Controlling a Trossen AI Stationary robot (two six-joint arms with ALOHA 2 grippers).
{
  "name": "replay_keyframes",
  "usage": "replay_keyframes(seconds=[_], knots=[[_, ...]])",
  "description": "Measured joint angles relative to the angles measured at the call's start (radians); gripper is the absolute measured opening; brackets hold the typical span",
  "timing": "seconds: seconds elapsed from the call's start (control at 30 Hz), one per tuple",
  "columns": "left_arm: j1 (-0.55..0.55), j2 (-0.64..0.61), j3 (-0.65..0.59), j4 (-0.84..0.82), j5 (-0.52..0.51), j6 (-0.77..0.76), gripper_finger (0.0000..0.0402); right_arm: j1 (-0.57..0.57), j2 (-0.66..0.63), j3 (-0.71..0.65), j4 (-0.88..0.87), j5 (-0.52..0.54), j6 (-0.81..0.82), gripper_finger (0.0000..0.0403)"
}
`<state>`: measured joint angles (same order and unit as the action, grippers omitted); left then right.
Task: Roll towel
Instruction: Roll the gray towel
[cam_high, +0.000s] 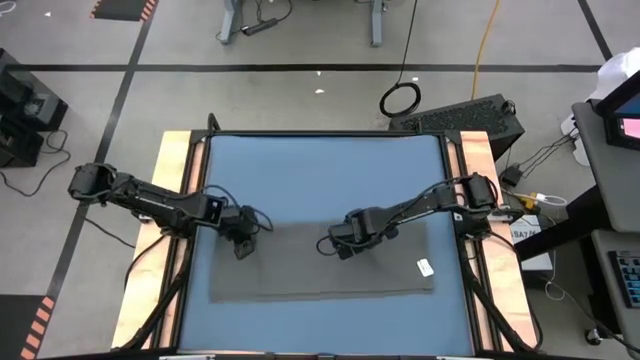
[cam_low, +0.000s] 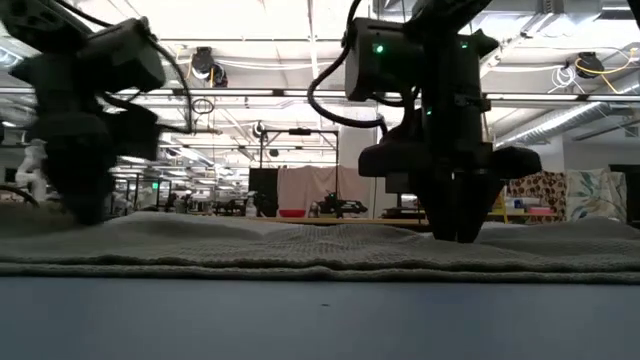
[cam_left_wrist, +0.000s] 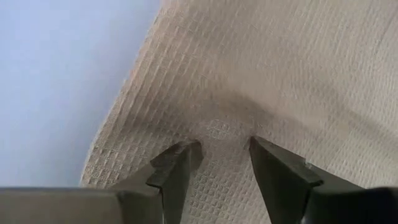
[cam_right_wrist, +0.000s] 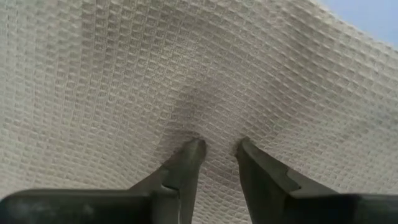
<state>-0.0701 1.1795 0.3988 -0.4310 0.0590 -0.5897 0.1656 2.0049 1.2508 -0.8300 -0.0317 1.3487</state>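
The dark grey towel (cam_high: 320, 262) lies spread flat on the blue tabletop (cam_high: 320, 175), its small white tag (cam_high: 425, 267) near its right end. My left gripper (cam_high: 243, 245) points down over the towel's far left corner, open, with its tips at the cloth (cam_left_wrist: 225, 146). My right gripper (cam_high: 342, 247) points down near the middle of the towel's far edge, also open, its tips at the cloth (cam_right_wrist: 221, 146). In the low view both grippers stand on the towel, the left one (cam_low: 85, 215) and the right one (cam_low: 455, 235). My left gripper sets its two open fingertips (cam_left_wrist: 189, 152) on the towel's top surface (cam_left_wrist: 217, 127), a little in from the left edge, coming from above. No cloth rises between the fingers, and the towel stays flat on the table. My right gripper rests its two open fingertips (cam_right_wrist: 193, 149) on the towel's top surface (cam_right_wrist: 217, 124) from above, pointing down. The cloth dips in a shallow shaded hollow around the tips and otherwise lies flat.
Bare blue tabletop stretches beyond the towel's far edge and along its left side (cam_left_wrist: 56, 81). Wooden side rails (cam_high: 180, 180) border the table left and right. Cables and desks stand off the table on the right (cam_high: 600, 130).
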Motion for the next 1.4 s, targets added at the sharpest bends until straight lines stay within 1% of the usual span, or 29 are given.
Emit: replay_keyframes(seconds=[0.03,0.07,0.17,0.3,0.47,0.63,0.7,0.8,0.87,0.93,1.03,1.17,1.4], knots=[[0.004,0.001,0.011,0.004,-0.020,0.008,0.0177,0.007,-0.006,-0.001,0.001,0.017,0.019,0.0109],[0.006,0.001,0.023,-0.012,-0.014,0.005,0.0177,0.012,-0.013,-0.002,0.003,0.028,0.031,0.0109],[-0.010,-0.003,0.060,-0.070,0.044,0.005,0.0177,0.017,-0.041,-0.003,0.000,0.043,0.035,0.0109],[-0.043,-0.009,0.135,-0.159,0.068,0.005,0.0177,0.019,-0.060,-0.006,0.003,0.039,0.030,0.0109],[-0.088,-0.042,0.228,-0.296,0.080,0.022,0.0177,0.018,-0.062,-0.006,0.011,0.011,0.004,0.0109],[-0.114,-0.113,0.307,-0.458,0.083,0.019,0.0177,0.019,-0.077,-0.003,0.019,-0.061,-0.050,0.0109],[-0.119,-0.148,0.330,-0.536,0.068,-0.003,0.0177,0.019,-0.105,-0.002,0.024,-0.083,-0.090,0.0109],[-0.118,-0.198,0.338,-0.604,0.027,0.000,0.0177,0.014,-0.172,0.002,0.025,-0.087,-0.128,0.0109],[-0.103,-0.213,0.332,-0.624,0.013,0.015,0.0177,0.007,-0.216,0.001,0.018,-0.077,-0.167,0.0109],[-0.071,-0.211,0.328,-0.653,0.021,0.047,0.0177,-0.005,-0.258,0.001,0.013,-0.071,-0.213,0.0110],[-0.016,-0.191,0.328,-0.656,0.050,0.074,0.0177,-0.025,-0.315,0.001,-0.017,-0.056,-0.257,0.0110],[0.062,-0.144,0.328,-0.658,0.064,0.076,0.0181,-0.057,-0.366,0.002,-0.027,-0.027,-0.294,0.0110],[0.162,-0.009,0.328,-0.691,0.069,0.128,0.0222,-0.093,-0.393,0.002,-0.032,-0.023,-0.358,0.0110]])
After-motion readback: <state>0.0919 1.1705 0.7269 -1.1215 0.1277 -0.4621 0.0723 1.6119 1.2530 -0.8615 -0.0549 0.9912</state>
